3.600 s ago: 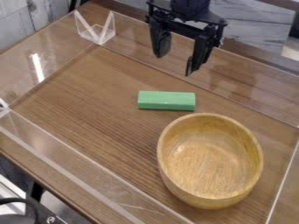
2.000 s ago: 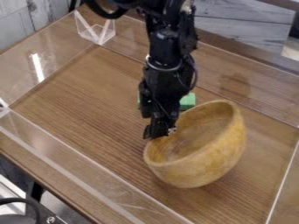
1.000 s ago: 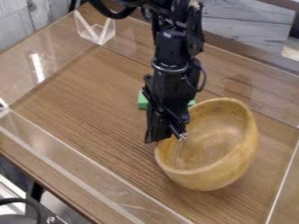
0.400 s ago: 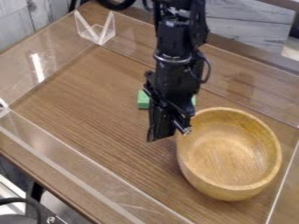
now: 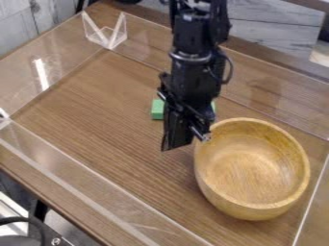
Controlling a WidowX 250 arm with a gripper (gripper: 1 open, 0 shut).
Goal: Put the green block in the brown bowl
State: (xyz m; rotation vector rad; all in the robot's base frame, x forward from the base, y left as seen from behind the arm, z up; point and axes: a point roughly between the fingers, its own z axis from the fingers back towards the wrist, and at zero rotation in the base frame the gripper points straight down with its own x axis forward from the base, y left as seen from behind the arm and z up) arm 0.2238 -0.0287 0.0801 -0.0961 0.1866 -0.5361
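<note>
On the wood-grain table [image 5: 90,106], near its middle, the black robot arm [image 5: 199,48] is reaching down from twelve o'clock, its gripper [image 5: 180,141] pointing steeply downward with the tips hanging just above the tabletop. The fingers [image 5: 172,140] are pressing together — nothing is showing between them, and they are pinching no object.

The green block [image 5: 156,109] is lying flat on the table right behind the gripper, at about eleven o'clock from the fingertips; its left end and a thin sliver of its right end are peeking out, the rest being hidden by the arm's body. It is sitting outside the bowl, on the bare wood.

The brown bowl [image 5: 298,163] is resting upright at about four o'clock from the gripper, toward the table's lower right. Its near rim is lying just beside the fingertips — whether they are touching it cannot be told. Its shallow inside is showing only wood grain.

At about eleven o'clock, well apart, a clear plastic stand [image 5: 104,32] is sitting by the table's far edge.
</note>
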